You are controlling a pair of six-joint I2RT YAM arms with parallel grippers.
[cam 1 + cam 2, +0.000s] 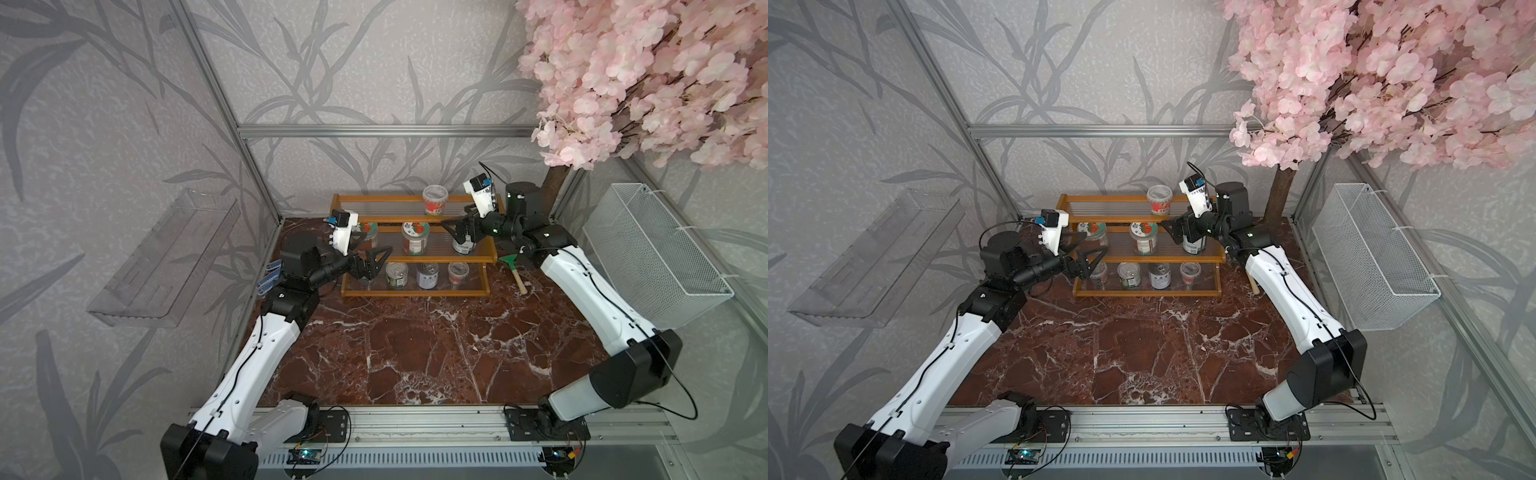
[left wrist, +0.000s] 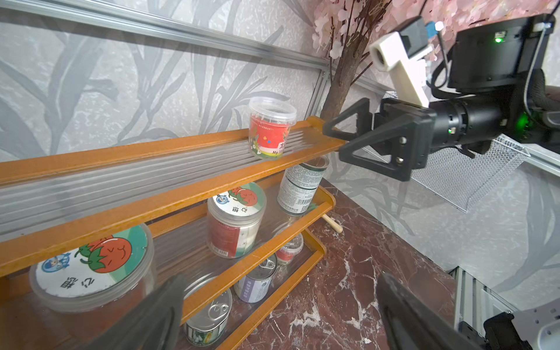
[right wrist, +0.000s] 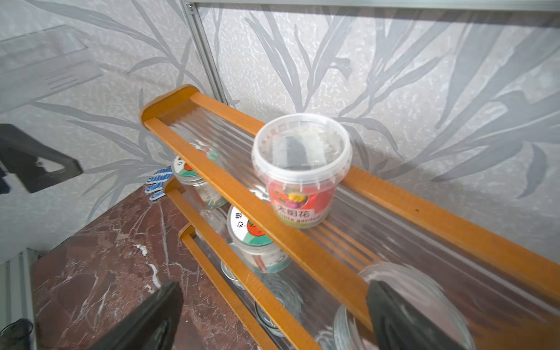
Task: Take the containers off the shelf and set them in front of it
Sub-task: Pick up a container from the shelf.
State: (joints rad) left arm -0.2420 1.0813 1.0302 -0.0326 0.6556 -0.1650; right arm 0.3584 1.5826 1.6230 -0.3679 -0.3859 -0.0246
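The orange-brown shelf (image 1: 415, 293) stands at the back of the marble table. Its top tier holds a red-labelled clear cup (image 1: 434, 200) (image 3: 300, 172). Two tomato-lidded jars (image 1: 368, 232) (image 1: 414, 237) and a tall tin (image 1: 464, 247) stand on the middle tier. Two pull-tab tins (image 1: 396, 275) (image 1: 428, 275) and a small cup (image 1: 458, 272) are on the bottom tier. My left gripper (image 1: 374, 246) (image 2: 280, 321) hangs open just in front of the left jar (image 2: 91, 266). My right gripper (image 1: 455, 235) (image 3: 272, 321) is open at the tall tin's top (image 3: 424, 288), holding nothing.
A green scraper with a wooden handle (image 1: 515, 270) lies right of the shelf. A blue-striped cloth (image 1: 270, 279) is at its left. A clear acrylic tray (image 1: 166, 257) and a white wire basket (image 1: 656, 249) hang on the side walls. A pink blossom tree (image 1: 644, 75) overhangs the back right.
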